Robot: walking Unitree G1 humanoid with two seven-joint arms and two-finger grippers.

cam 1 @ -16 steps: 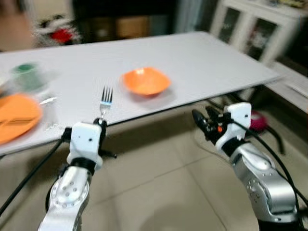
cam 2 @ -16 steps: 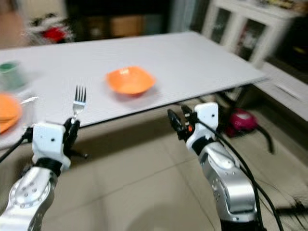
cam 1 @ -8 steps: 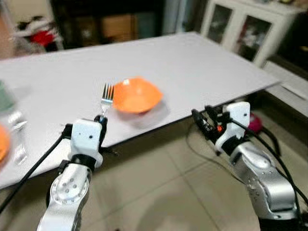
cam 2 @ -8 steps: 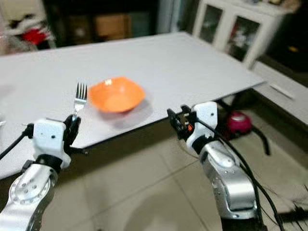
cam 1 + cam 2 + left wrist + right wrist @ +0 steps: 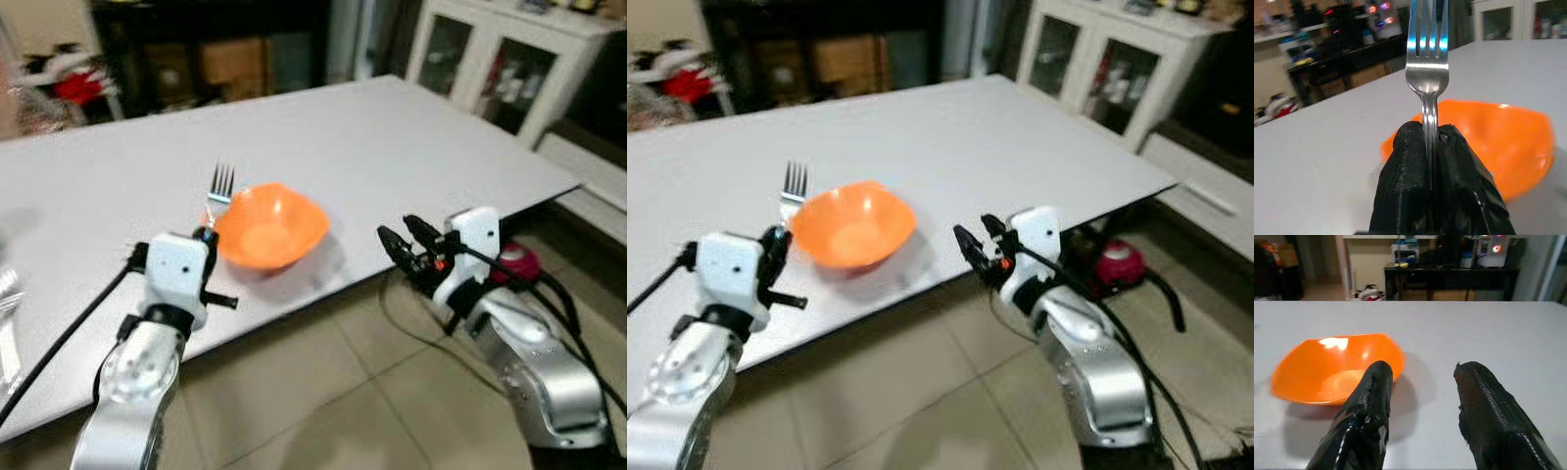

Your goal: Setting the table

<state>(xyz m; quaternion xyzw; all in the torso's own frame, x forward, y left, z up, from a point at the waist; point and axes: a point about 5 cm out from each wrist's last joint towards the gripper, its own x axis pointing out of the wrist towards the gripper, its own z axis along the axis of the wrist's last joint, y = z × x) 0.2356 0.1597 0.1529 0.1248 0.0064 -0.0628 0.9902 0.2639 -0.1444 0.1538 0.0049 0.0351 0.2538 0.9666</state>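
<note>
fork (image 5: 221, 183) nearer bowl (image 5: 268, 226) — still clamped

silver arms (image 5: 132, 377) — white wrist blocks, black cables, textured black fingers (image 5: 1367, 406).

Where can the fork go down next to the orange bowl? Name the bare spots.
The white table is bare right of the orange plastic bowl out to its far edge, and behind the bowl too. There is also bare table on the bowl's left, where the left gripper holds the silver metal fork. The right gripper hangs open at the near edge.
</note>
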